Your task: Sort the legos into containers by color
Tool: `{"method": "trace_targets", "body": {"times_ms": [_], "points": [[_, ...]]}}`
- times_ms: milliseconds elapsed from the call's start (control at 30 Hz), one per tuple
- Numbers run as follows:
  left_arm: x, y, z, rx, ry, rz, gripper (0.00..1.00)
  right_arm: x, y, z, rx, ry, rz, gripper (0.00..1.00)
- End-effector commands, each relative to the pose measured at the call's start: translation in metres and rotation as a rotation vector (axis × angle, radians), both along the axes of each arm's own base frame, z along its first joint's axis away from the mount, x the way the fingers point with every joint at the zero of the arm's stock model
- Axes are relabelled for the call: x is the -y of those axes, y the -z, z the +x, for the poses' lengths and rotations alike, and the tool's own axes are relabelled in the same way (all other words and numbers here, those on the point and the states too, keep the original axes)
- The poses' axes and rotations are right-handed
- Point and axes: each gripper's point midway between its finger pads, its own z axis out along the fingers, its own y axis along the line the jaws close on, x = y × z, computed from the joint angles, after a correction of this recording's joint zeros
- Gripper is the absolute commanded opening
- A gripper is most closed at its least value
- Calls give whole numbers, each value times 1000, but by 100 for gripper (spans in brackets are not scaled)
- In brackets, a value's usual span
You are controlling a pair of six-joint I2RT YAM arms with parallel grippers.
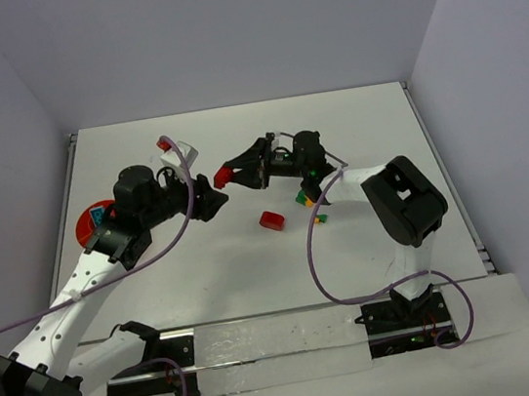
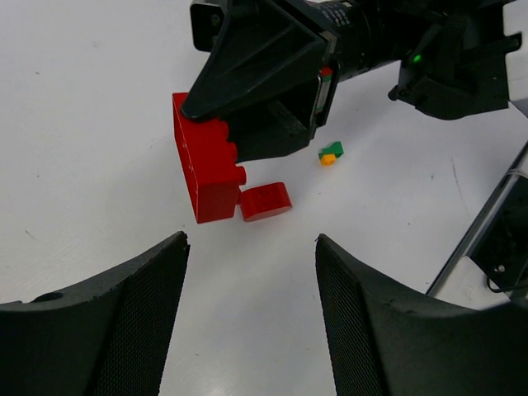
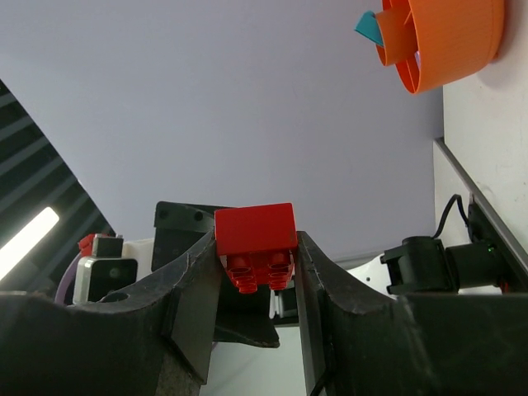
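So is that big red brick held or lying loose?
Held. The right gripper clamps the big red brick between its fingers; a smaller red brick lies loose on the table.

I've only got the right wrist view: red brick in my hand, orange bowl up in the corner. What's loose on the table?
Observer: A loose red brick lies alone on the table, out in front of both arms.
Operator: Anything else down there?
Observer: A small green and orange piece lies close beside the right arm.
Operator: And the left hand?
Observer: The left hand is open and empty. It points toward your held red brick, which is not between its fingers.
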Motion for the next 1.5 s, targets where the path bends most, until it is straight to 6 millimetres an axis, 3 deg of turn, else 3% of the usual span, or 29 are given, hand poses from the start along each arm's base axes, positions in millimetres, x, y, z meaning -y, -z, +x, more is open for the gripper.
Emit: {"method": "trace_targets", "body": {"times_ms": [0,233,333,867,1200,1267,1367,1433,1467], "points": [[5,-38,17,133,-35,-27,69,-3,-18,-5,39,-3,37,0],[5,-35,25,142,-71,-14,62,-5,-22,-9,44,-14,42,0],[7,-32,26,141,-74,-5,55,-5,-24,-10,47,-18,46,0],[6,-26,33,169,-93,20,57,-10,-30,-17,57,-52,57,0],[6,-10,31,141,-82,53,46,-11,-35,-19,72,-64,67,0],[6,-9,31,142,-80,58,39,-12,-35,-20,72,-68,68,0],[5,-10,32,141,-87,60,21,-13,-37,-22,84,-76,70,2],[4,-12,31,138,-92,63,4,-14,-38,-22,93,-81,69,15],[3,-12,31,134,-96,64,0,-14,-39,-23,95,-83,70,22]]}}
